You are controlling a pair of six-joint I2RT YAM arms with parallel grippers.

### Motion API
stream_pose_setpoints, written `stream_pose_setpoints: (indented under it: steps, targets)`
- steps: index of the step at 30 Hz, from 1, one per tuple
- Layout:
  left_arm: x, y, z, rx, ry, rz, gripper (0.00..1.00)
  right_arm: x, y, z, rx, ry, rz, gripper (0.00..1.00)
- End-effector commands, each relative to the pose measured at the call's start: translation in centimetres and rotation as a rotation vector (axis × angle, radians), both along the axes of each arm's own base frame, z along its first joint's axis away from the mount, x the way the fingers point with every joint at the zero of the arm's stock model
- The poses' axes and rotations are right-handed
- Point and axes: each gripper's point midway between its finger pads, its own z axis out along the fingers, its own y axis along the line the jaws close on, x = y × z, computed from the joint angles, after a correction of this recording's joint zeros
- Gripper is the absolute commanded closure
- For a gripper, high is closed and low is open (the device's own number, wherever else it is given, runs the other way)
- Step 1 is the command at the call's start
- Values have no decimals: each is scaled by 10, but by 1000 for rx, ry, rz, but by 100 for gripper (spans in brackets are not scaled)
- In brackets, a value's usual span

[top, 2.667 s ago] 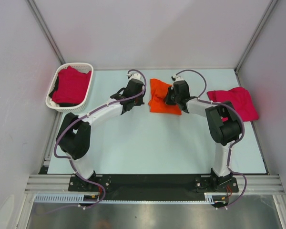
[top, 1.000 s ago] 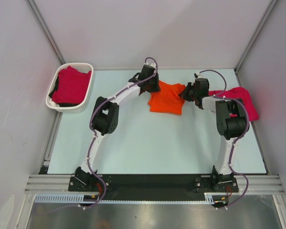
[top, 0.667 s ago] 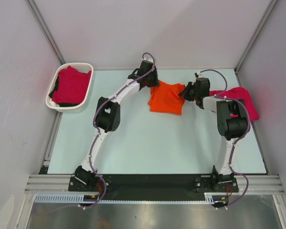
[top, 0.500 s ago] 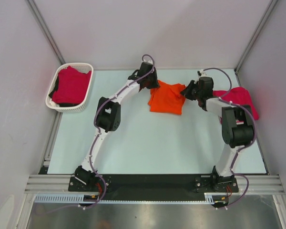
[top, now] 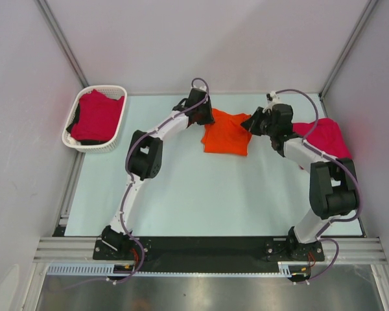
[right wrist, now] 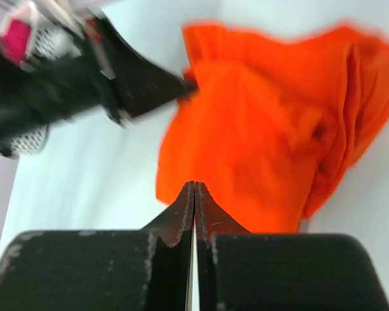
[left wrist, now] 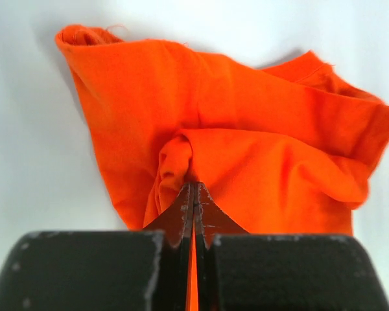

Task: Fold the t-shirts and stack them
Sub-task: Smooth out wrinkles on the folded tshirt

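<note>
The orange t-shirt (top: 225, 136) is lying at the far middle of the table (top: 201, 194), its left corner by the left tool (left wrist: 194, 188), its right by the right tool (right wrist: 194, 186). A crimson-pink t-shirt (top: 321, 137) is lying at the far right

Soft matt orange cloth t-shirt (left wrist: 259, 142); scuffed matt black left tool (left wrist: 193, 189)

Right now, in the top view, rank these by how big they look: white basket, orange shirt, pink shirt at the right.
1. white basket: largest.
2-3. orange t-shirt and pink t-shirt: these look about alike. The right arm covers part of the pink one, so I won't rank them.
</note>
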Motion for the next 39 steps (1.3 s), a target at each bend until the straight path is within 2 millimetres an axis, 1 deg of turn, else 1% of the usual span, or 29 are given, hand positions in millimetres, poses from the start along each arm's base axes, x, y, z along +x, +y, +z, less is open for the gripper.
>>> stream_pose_setpoints:
  steps: [1, 3, 4, 5, 7, 8, 11, 12, 14, 15, 16, 17, 18, 19, 20, 21, 22, 23, 29, 31, 32, 34, 36, 37, 38, 39]
  targets:
    - [10, 4, 65, -40, -121, 4, 100, -24, 10, -51, 30, 168, 70, 100]
    - [11, 5, 64, -40, -119, 5, 100, -26, 8, -64, 49, 203, 72, 100]
    - [11, 5, 62, -40, -116, 5, 100, -29, 11, -68, 76, 217, 91, 100]
    - [11, 4, 58, -40, -110, 5, 100, -29, 10, -77, 82, 237, 92, 100]
    - [12, 4, 56, -41, -108, 6, 100, -27, 10, -86, 106, 244, 97, 100]
    - [12, 4, 53, -41, -104, 7, 100, -25, 10, -99, 105, 268, 93, 100]
    - [13, 4, 51, -40, -103, 9, 100, -10, 9, -108, 115, 267, 85, 100]
    - [13, 5, 50, -38, -100, 10, 100, -5, 9, -119, 122, 276, 83, 100]
    - [14, 5, 48, -40, -97, 8, 100, 10, 10, -121, 152, 267, 80, 100]
    - [15, 6, 49, -40, -101, 9, 100, 15, 10, -137, 160, 283, 75, 100]
    - [15, 5, 49, -38, -102, 5, 100, 25, 12, -131, 184, 263, 85, 100]
    - [16, 7, 47, -35, -98, 7, 100, 31, 10, -131, 212, 263, 76, 100]
    - [16, 6, 46, -34, -97, 4, 100, 37, 11, -137, 229, 261, 82, 100]
    - [15, 6, 44, -29, -91, 4, 100, 42, 10, -136, 239, 254, 80, 100]
    - [16, 7, 43, -27, -90, 7, 100, 52, 9, -130, 249, 236, 81, 100]
    - [15, 8, 42, -23, -89, 6, 100, 54, 11, -126, 267, 233, 100, 100]
    - [16, 10, 39, -19, -84, 10, 100, 56, 11, -128, 273, 235, 105, 100]
    - [15, 9, 38, -18, -82, 6, 100, 61, 10, -122, 279, 221, 105, 100]
    - [18, 14, 28, -12, -66, 20, 100, 63, 6, -100, 300, 193, 139, 100]
    - [19, 13, 28, -15, -70, 19, 100, 60, 4, -95, 306, 192, 147, 100]
    - [19, 13, 29, -14, -72, 19, 100, 60, 3, -87, 308, 183, 152, 100]
    - [19, 13, 28, -14, -69, 20, 100, 57, 2, -79, 311, 170, 169, 100]
    - [19, 13, 28, -13, -70, 19, 100, 58, 1, -75, 295, 159, 166, 100]
    - [19, 13, 29, -14, -70, 20, 100, 63, 1, -68, 291, 143, 170, 100]
    - [18, 13, 28, -13, -67, 20, 100, 65, 2, -68, 289, 141, 174, 100]
    - [18, 14, 28, -13, -65, 21, 100, 66, 3, -72, 297, 146, 188, 100]
